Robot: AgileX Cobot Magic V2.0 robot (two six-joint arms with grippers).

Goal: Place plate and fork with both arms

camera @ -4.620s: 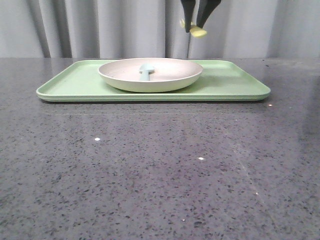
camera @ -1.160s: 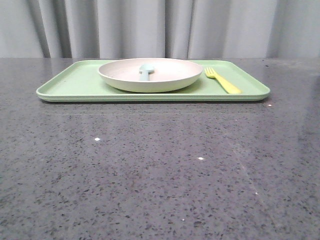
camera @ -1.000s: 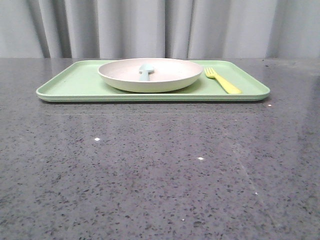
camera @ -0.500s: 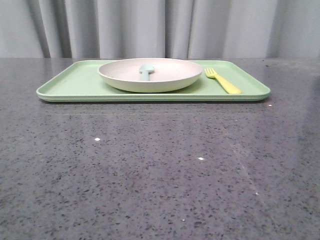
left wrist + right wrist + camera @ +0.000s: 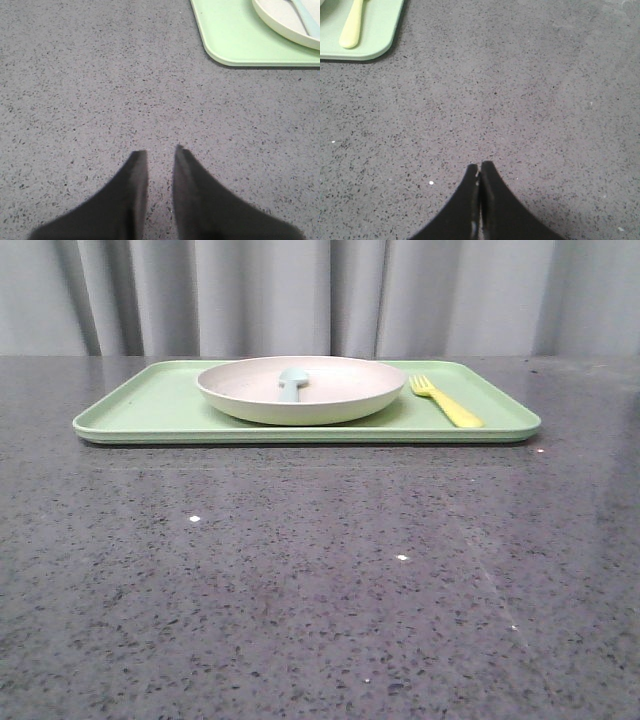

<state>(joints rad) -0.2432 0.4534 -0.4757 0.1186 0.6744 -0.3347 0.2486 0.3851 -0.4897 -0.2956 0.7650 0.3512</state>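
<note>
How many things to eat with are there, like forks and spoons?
2. The yellow fork lies flat on the green tray, to the right of the plate. The pale blue utensil lies inside the plate. Nothing else shows, though the plate's rim could hide something small.

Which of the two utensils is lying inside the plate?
The pale blue utensil lies in the plate; the yellow fork lies on the green tray beside it.

We find the plate (image 5: 290,22) and pale blue utensil (image 5: 306,19) cut off by the left wrist view's edge. The fork (image 5: 351,26) shows only its handle in the right wrist view.
</note>
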